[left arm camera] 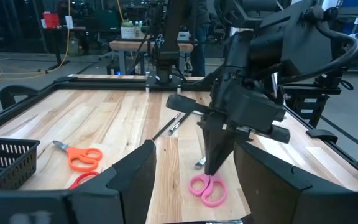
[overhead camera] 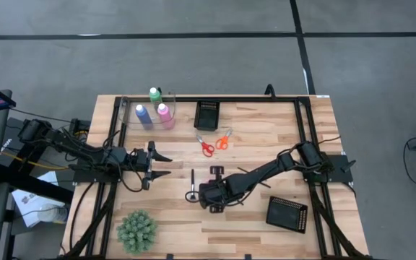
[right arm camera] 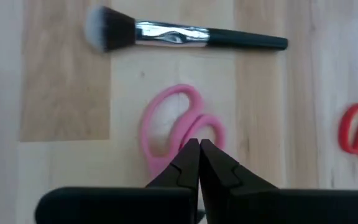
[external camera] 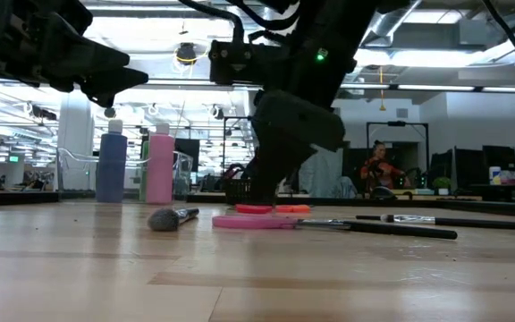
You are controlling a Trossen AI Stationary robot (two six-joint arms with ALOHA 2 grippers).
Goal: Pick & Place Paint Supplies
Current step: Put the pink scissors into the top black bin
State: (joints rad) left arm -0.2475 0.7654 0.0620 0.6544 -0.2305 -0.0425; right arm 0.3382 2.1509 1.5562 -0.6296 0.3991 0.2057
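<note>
Pink scissors (right arm camera: 178, 127) lie flat mid-worktop (overhead camera: 266, 137), beside a dark-handled brush (right arm camera: 185, 36). The right pincer (right arm camera: 199, 163) hangs just over their handles, fingers pressed together on nothing. The left pincer (overhead camera: 166, 165) hovers nearby, half open and empty

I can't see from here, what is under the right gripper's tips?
The pink-handled scissors lie flat on the wooden table directly below the shut right gripper. Their handle loops show; the gripper covers their blades. A dark-handled makeup brush lies beyond.
</note>
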